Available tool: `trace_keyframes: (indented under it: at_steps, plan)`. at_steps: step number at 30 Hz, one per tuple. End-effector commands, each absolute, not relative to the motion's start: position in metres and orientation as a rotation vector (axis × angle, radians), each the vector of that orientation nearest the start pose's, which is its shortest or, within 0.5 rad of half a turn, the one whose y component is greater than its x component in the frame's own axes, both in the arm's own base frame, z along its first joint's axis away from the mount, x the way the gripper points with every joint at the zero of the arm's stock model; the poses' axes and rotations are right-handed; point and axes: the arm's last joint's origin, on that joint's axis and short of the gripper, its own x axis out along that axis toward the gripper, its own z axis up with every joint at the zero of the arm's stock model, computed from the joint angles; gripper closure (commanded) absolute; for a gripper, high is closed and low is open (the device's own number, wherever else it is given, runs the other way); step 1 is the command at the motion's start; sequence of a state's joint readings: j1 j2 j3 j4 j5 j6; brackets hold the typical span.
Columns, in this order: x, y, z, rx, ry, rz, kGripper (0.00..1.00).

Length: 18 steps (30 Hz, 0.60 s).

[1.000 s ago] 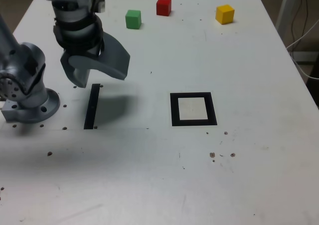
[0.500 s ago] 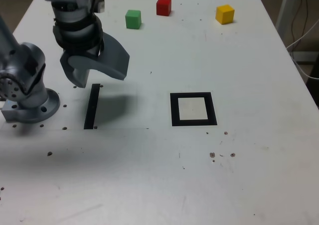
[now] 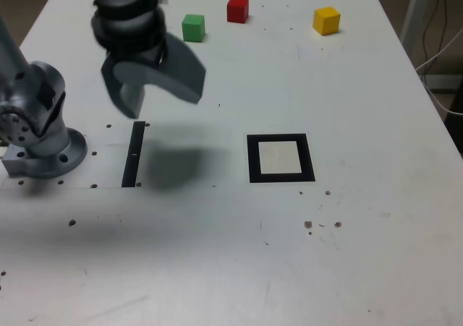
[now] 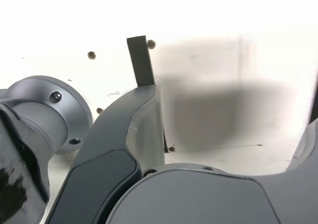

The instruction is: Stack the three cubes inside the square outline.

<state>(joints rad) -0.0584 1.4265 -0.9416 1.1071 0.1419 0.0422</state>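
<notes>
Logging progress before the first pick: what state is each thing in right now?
Gripper: open, empty, above the table.
Green cube: on the table, unstacked.
Red cube: on the table, unstacked.
Yellow cube: on the table, unstacked.
Square outline: nothing inside.

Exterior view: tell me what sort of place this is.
Probably a robotics lab test bench: a white table drilled with small holes, a grey arm bolted to it with its gripper open, a taped square outline as target, and cables hanging past the exterior view's right edge.
</notes>
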Motion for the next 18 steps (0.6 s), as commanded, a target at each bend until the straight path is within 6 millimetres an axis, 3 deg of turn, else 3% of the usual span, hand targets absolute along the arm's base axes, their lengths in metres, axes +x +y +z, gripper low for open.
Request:
trace_keyframes:
  at_steps: [1, 9, 18]
  plan:
    - [0.176, 0.002, 0.286, 0.199, 1.581, 0.032, 0.01]
    - [0.205, 0.024, 0.311, 0.232, 1.572, 0.027, 0.01]
    - [0.224, 0.059, 0.331, 0.247, 1.596, 0.048, 0.01]
